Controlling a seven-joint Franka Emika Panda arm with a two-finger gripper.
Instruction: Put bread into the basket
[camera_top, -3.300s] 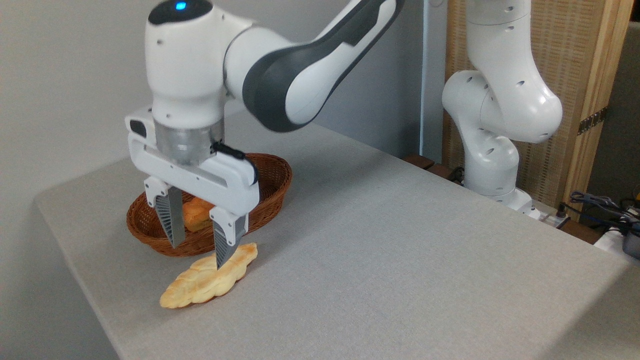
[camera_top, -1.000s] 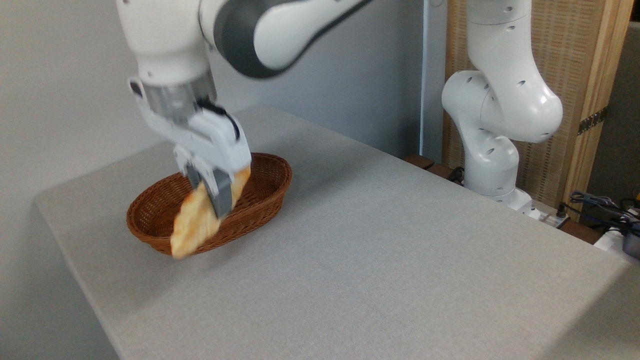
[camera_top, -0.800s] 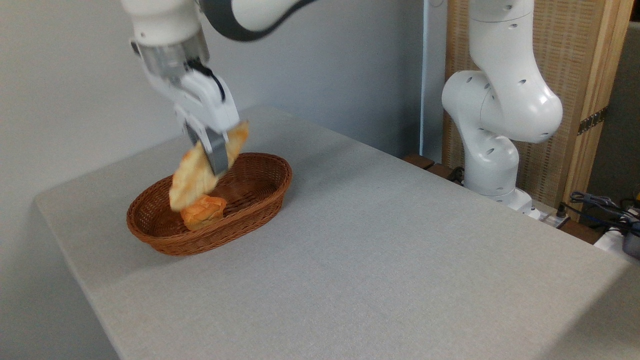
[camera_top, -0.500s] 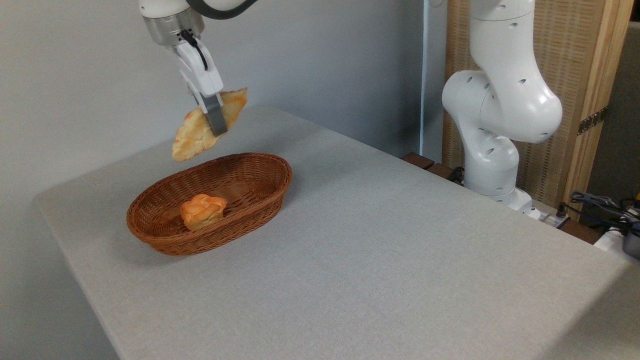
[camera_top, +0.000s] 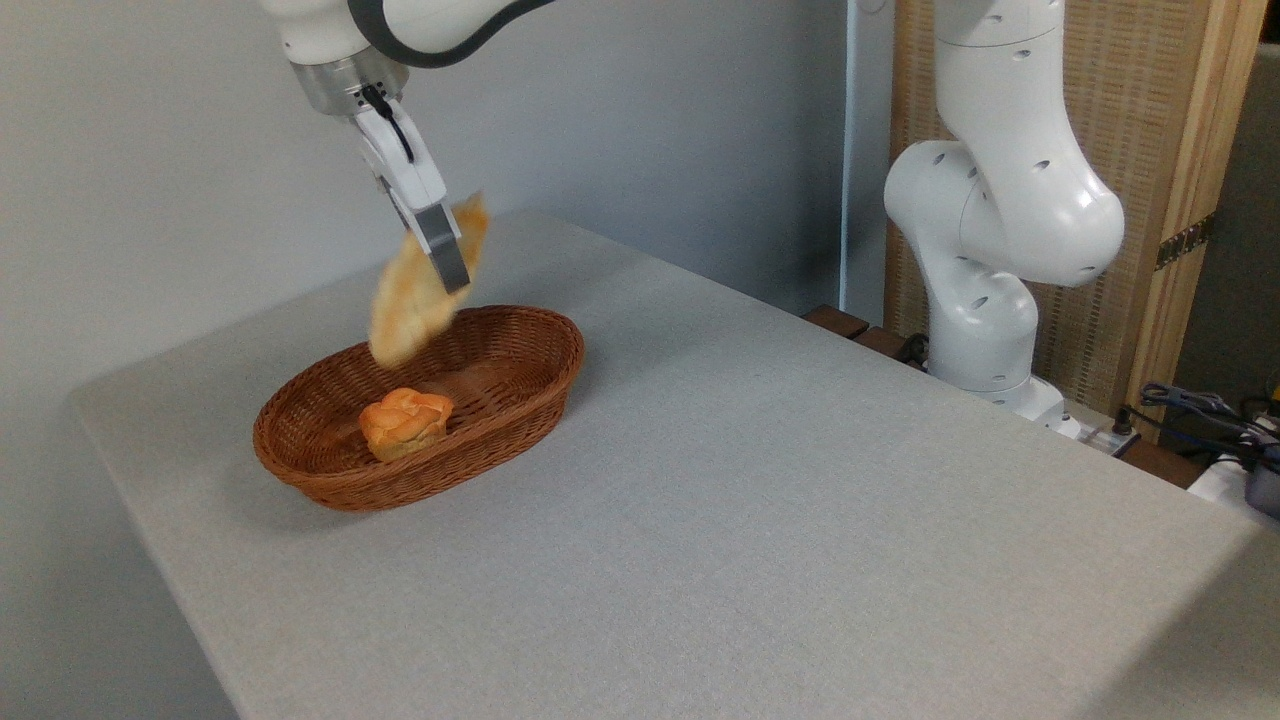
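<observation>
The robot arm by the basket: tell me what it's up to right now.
The end effector is opening to let go of the bread, a long pale loaf, which is falling tilted in the air above the far side of the wicker basket. The loaf looks blurred and is not yet resting inside. A small orange-brown bun already sits in the basket, on the grey table.

Soft, even indoor light fills the scene, bright and free of glare, and the basket throws only a faint shadow onto the grey table. Motion blur smears the bread falling from the gripper, while everything else reads sharp. The bottom-right table corner sits in shade.
</observation>
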